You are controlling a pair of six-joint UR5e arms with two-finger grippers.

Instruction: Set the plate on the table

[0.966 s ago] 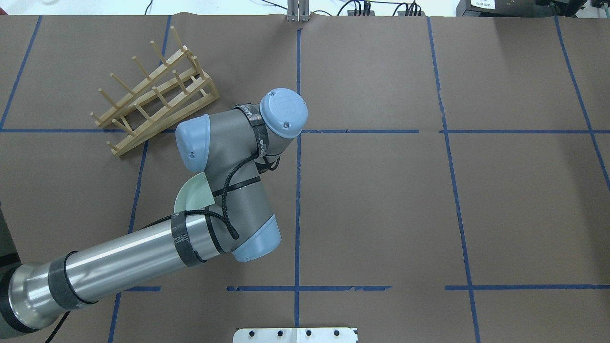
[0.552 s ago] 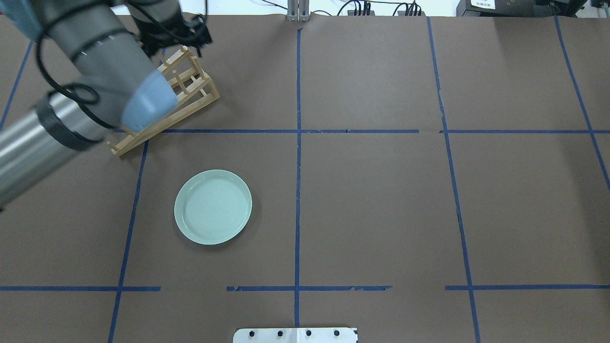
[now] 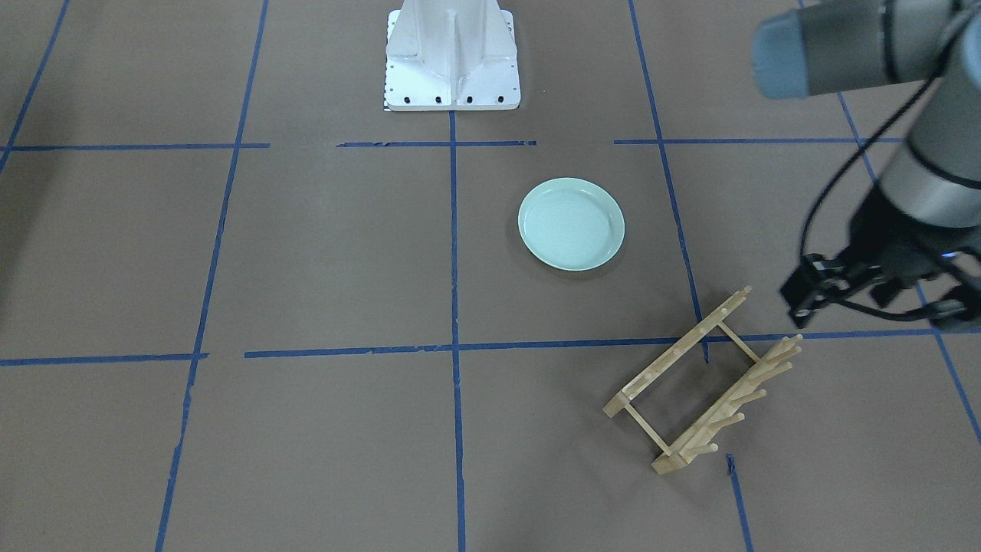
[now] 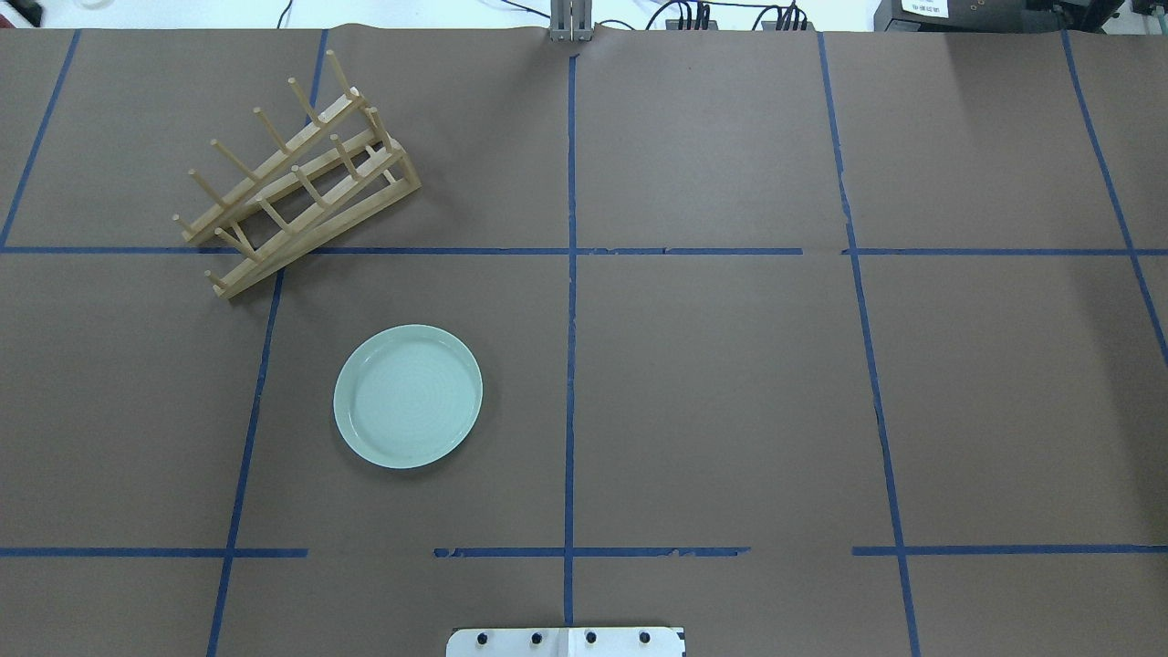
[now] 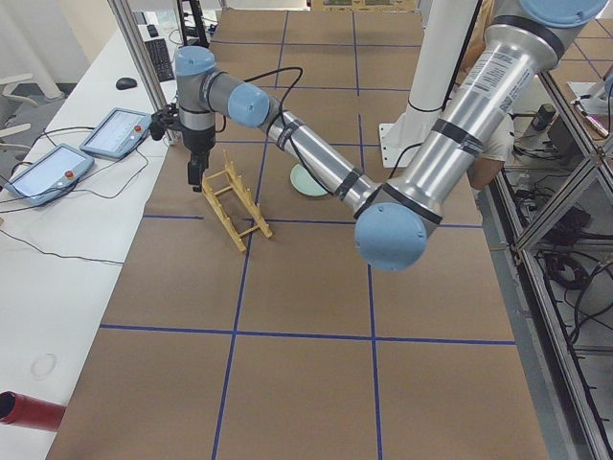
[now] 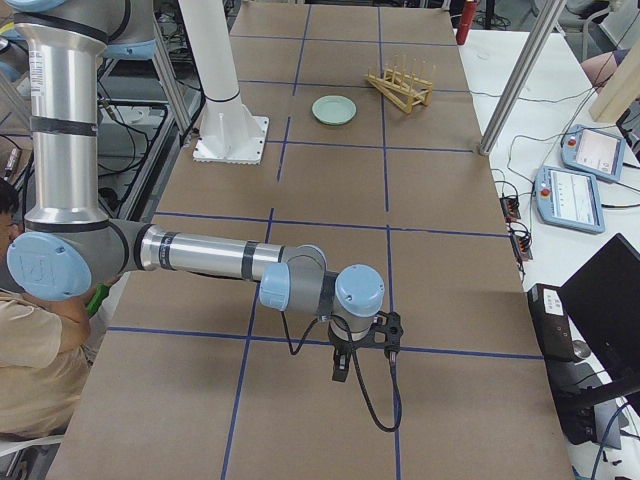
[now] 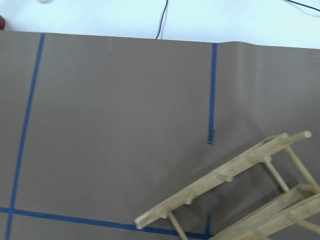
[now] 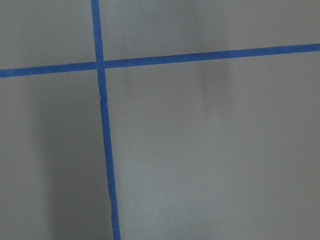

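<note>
The left arm is no longer caught in the overhead view, after being seen there first above the plate and then over the wooden rack. The plate, earlier largely hidden beneath the arm, is exposed in full, and the rack is uncovered too.

Pretty clearly a robotics lab, not a kitchen. The table is wrapped in brown paper with a blue tape grid, and a white bolted robot base sits at one long edge. Teach pendants lie on a white bench past the opposite edge, next to aluminium frame posts and loose cables.
</note>
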